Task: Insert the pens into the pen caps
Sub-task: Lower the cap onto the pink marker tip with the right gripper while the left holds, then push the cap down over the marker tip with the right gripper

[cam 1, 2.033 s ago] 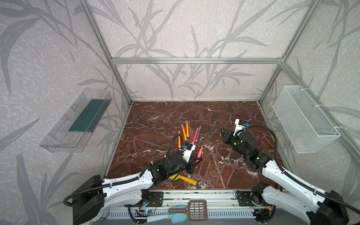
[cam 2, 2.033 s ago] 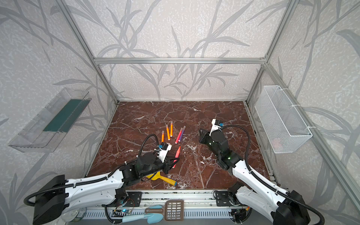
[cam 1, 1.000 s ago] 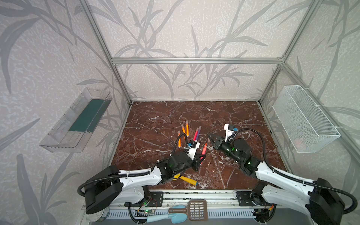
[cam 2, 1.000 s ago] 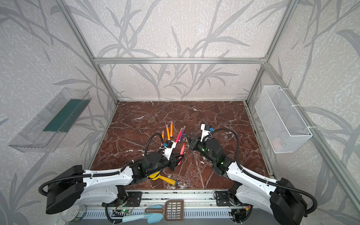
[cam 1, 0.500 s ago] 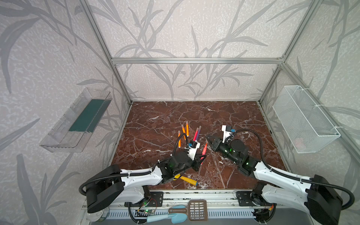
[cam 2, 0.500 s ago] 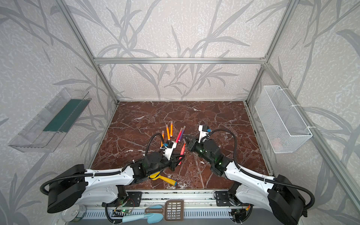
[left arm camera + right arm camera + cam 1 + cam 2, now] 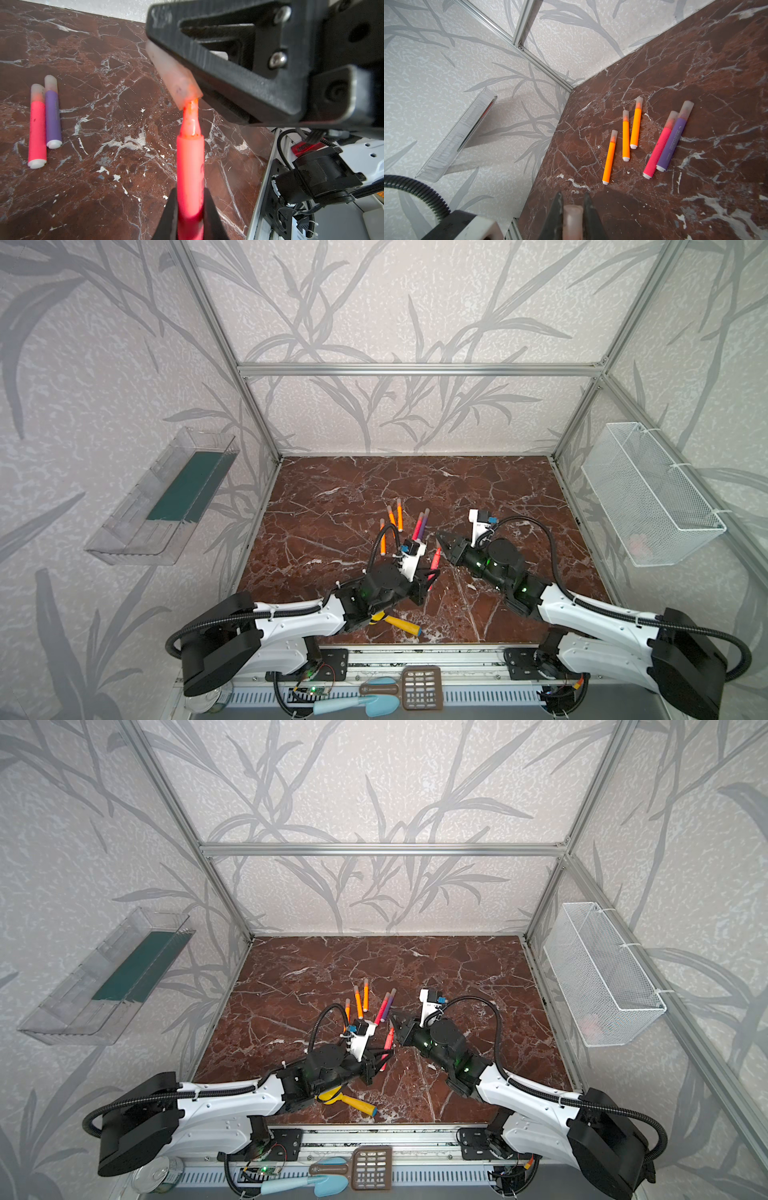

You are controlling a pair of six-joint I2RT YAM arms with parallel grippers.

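Now right gripper [image 7: 573,199], pinching the last cap [image 7: 174,79], has swung in from the right to meet pink-red pen [image 7: 190,162], clamped in left gripper [image 7: 190,199] above the table [image 7: 415,489], near-centre. Pen tip just enters cap mouth, not seated. 5 capped pens [image 7: 626,137] lie farther back; 1 push home should finish the task.

No writing can be read for certain in any view. Fine pale print runs along the purple pen [image 7: 671,143], and dark marks sit on the pink-red pen [image 7: 190,166], all too small or blurred. A red tag [image 7: 303,148] carries dark letters, also illegible.
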